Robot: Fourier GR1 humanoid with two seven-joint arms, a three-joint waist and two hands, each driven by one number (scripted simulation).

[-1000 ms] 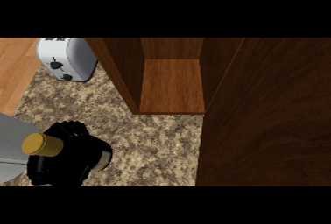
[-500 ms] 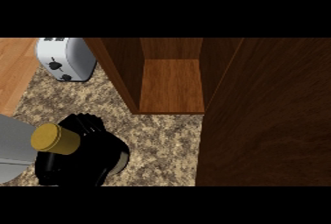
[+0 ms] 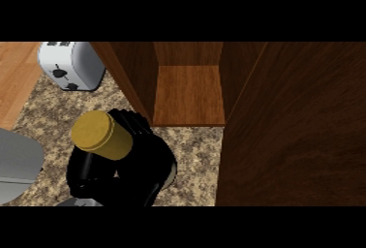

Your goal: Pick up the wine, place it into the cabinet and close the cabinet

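Now the left hand point(image 3: 148, 167) curls round the wine point(image 3: 102, 135).

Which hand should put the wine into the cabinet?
The left hand. Its fingers are curled round the wine, and it is held up above the counter just in front of the open cabinet. The right hand does not show in this view.

The left hand point(image 3: 146, 169) is all black and a little glossy, with some thin pale glints on it. Its fingers point(image 3: 134, 123) are thick and rounded, and they look ridged near the tips. The forearm point(image 3: 18, 164), at the bottom edge of the frame, shows only as a small grey piece.
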